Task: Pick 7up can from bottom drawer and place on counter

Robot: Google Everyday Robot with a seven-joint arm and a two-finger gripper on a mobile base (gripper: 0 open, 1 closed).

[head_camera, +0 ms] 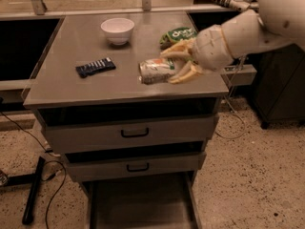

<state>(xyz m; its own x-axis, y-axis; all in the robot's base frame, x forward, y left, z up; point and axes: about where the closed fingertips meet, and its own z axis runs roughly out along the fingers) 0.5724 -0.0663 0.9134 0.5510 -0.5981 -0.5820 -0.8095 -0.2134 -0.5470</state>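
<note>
The pincer point(169, 68) is clamped on the can point(152, 71), carried sideways low over the surface point(66, 42) near its front edge. I'd set it down gently, clear of the green bag point(180, 34), and release only once it rests, as a sideways can may roll

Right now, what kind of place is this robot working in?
Probably a lab or workshop, not a home: a grey metal drawer cabinet, a speckled floor with loose cables, and the gripper holding the 7up can over the counter.
</note>
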